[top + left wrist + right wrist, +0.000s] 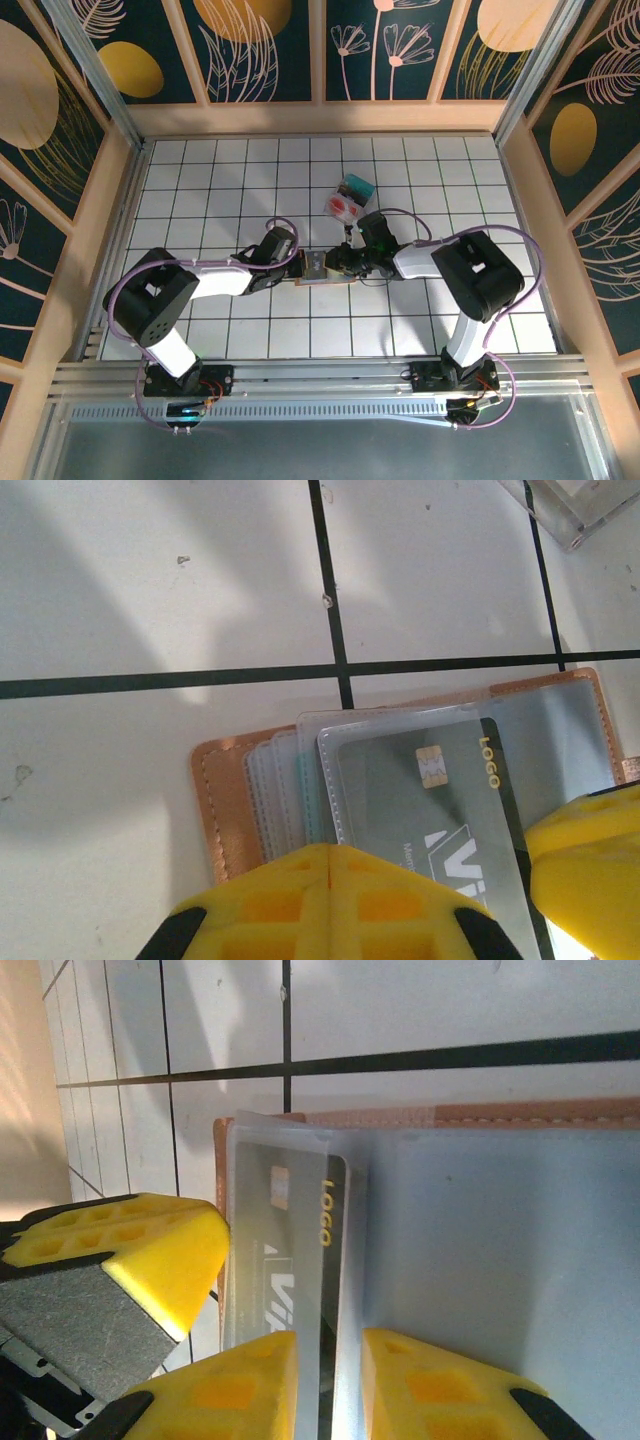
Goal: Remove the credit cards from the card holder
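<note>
Right tool (330,1348) straddles the credit card (298,1260) edge.

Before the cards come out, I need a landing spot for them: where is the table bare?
Bare tiles: the far-left stretch of the table between the left wall and the box; the far-right corner; the near strip between left base and right base. Crowded: the centre, where the left gripper and right gripper meet over the holder, box just behind.

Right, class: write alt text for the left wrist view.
An open tan card holder lies on a white tiled table, a grey card marked LOGO in its front clear sleeve. The left hand, yellow-fingered, is shut at the bottom edge.
</note>
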